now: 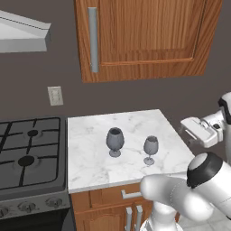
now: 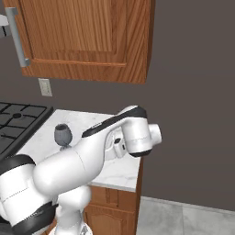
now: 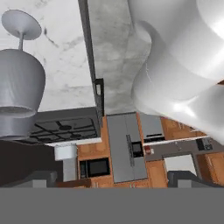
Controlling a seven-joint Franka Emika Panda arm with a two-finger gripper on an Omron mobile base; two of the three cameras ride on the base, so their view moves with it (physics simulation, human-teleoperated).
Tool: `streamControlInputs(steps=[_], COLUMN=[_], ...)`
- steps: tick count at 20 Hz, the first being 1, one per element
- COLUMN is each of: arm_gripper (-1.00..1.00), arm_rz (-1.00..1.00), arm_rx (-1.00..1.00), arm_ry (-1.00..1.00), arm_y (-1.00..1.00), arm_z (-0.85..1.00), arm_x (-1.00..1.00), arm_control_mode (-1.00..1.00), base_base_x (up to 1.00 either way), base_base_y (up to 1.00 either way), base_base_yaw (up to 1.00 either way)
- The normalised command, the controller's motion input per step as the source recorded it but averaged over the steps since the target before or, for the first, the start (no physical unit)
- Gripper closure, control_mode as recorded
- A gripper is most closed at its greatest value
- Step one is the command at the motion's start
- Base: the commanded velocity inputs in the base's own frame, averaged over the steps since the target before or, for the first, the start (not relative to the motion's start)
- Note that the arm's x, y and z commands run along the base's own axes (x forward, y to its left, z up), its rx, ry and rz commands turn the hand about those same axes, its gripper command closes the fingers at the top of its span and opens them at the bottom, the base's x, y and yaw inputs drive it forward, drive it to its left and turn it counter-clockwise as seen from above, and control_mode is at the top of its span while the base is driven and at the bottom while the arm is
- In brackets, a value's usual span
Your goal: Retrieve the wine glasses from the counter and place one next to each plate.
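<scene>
Two grey translucent stemmed wine glasses on white marble counter (image 1: 90,135): wider, darker glass (image 1: 115,141) left of centre, slimmer glass (image 1: 150,149) just right, nearer the front edge. White two-finger gripper (image 1: 191,131) off the counter's right edge, well apart from both, jaws wide apart, holding nothing. Likely step: approach for first pickup. Next: swing left, lower around slimmer glass's bowl, close.

A gas stove (image 1: 29,158) is seen well left of the end effector (image 1: 193,131). A wooden wall cabinet (image 1: 144,36) with a grey handle (image 1: 93,39) is mounted above it, and a wall outlet (image 1: 55,95) is set upper left.
</scene>
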Motion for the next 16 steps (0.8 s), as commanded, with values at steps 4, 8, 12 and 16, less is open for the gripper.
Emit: streamControlInputs(steps=[4,8,12,16], arm_gripper=[-1.0,-1.0,-1.0,-1.0], arm_rz=[-0.09,-0.1,-0.04,0.0], arm_rx=[0.0,0.0,0.0,0.0], arm_ry=[-0.04,-0.02,-0.03,0.0], arm_y=[0.0,0.0,0.12,0.2], arm_z=[-0.38,-0.31,-0.21,-0.16], arm_x=[0.0,0.01,0.11,0.25], arm_control_mode=[-1.0,-1.0,-1.0,-1.0], base_base_x=[0.0,0.0,0.0,0.0], base_base_y=[0.0,0.0,0.0,0.0], base_base_yaw=[0.0,0.0,0.0,0.0])
